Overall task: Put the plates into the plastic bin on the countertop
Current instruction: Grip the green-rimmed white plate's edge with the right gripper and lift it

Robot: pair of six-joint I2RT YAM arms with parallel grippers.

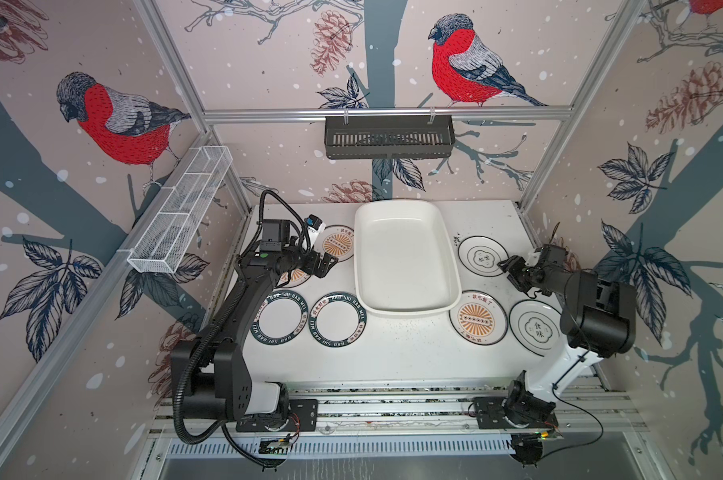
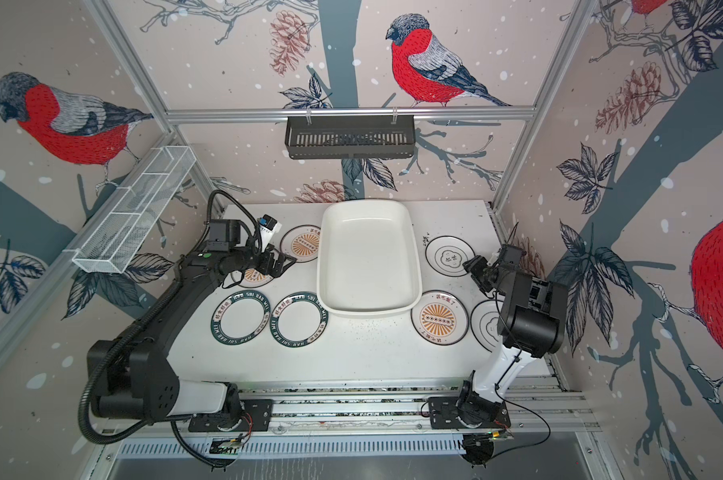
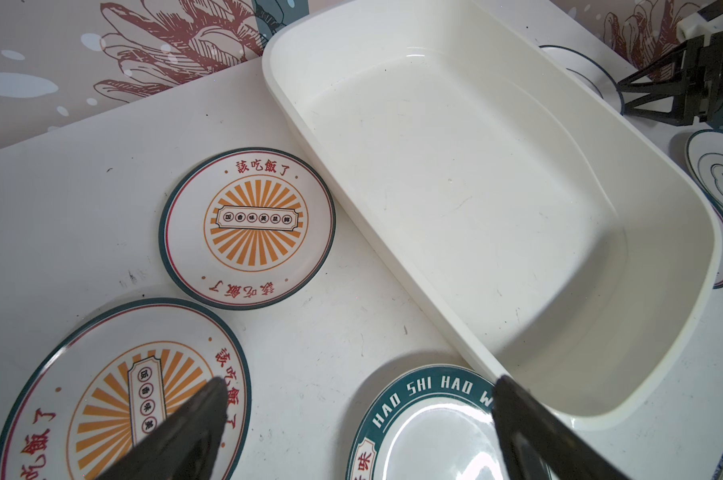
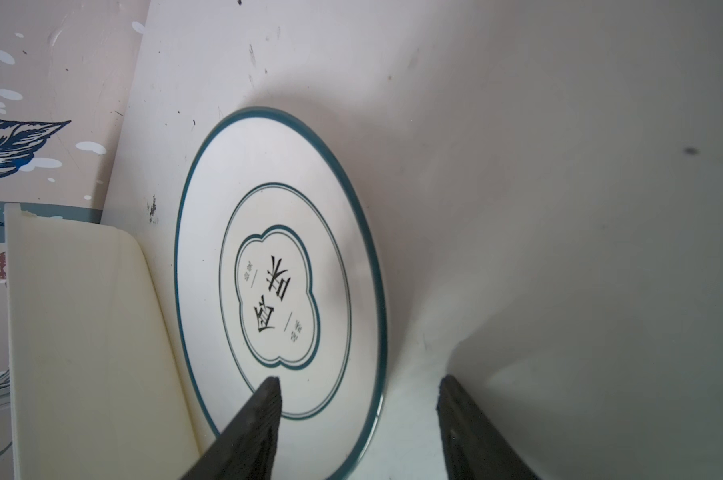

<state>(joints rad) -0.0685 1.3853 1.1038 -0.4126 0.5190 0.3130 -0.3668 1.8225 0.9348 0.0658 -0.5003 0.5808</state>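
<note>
Dark fingers [image 4: 247, 436] of the right gripper [image 4: 359, 380], apart and empty, straddle the rim of the line-pattern plate [image 4: 285, 266] flat toward the far right corner of the table [image 1: 393, 349] beside the empty bin [image 1: 405, 257]; pinching and lifting looks next, with the left gripper [image 3: 360, 381] spread wide, holding nothing.

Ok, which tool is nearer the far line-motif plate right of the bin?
Right. The right tool straddles that plate's rim; the left tool is across the plastic bin, by a sunburst plate.

The green-rimmed plates [image 1: 338, 319] read "HAO SHI HAO WEI" — the sunburst plates [image 3: 247, 227] carry red "該吃飯了", seemingly.
</note>
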